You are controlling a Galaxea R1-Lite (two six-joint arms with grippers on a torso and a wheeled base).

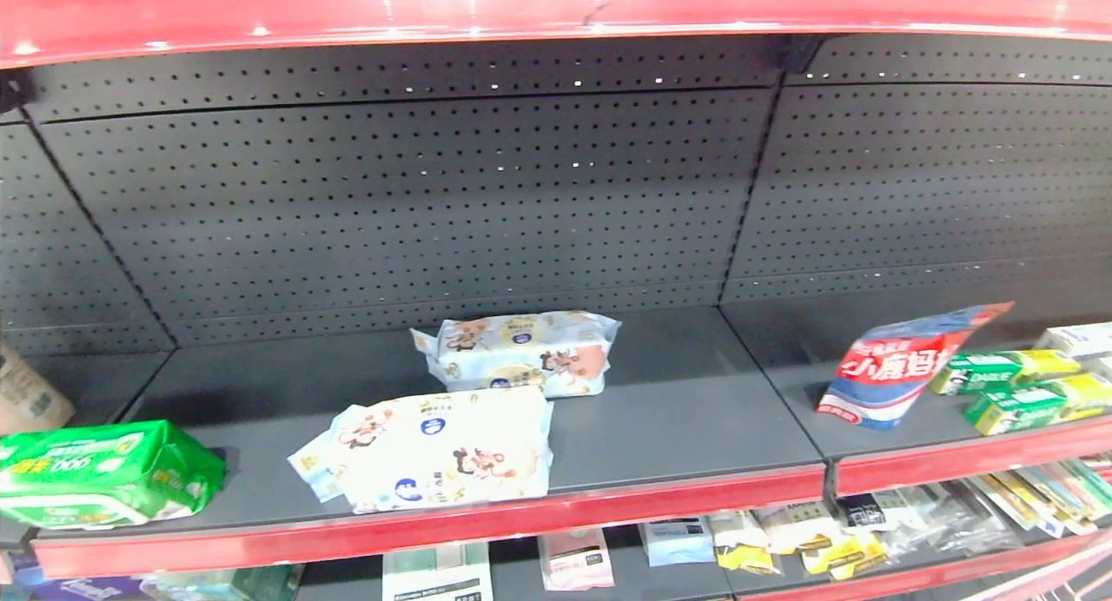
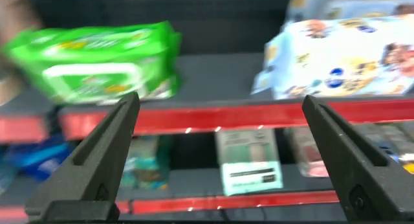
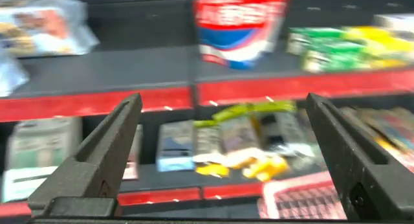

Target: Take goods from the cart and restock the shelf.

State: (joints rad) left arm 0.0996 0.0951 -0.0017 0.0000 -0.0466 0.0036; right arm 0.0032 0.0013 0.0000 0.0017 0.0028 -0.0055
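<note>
So the robot's facing the shelf [image 1: 678,427] with both arms out in front of it. The left gripper [image 2: 220,100] is spread wide with nothing in it, and the right gripper [image 3: 223,98] is the same, spread and holding nothing. My guess is it's between picks, so the next move would be a trip to the cart for another item.

I'm using the front cartoon pack [image 1: 443,449] as my marker. It's a soft white wipes-type pack with cartoon prints, lying flat at the shelf's red front lip and a bit skewed. A second cartoon pack [image 1: 521,353] of the same kind lies just behind it and slightly right, closer to the pegboard back [image 1: 434,193]. It looks like they're being lined up front to back, which makes sense for restocking.

Well left of the marker there's a green pack [image 1: 104,475], also at the lip. The left gripper points at the gap between those two. Well right of the marker, in the next bay, a red-and-blue pouch [image 1: 903,366] stands leaning, with green-and-yellow boxes [image 1: 1016,384] just beyond it.

Two packs don't make a row, so I'd say there's plenty left to do. They look squishy and will probably flop when gripped.
</note>
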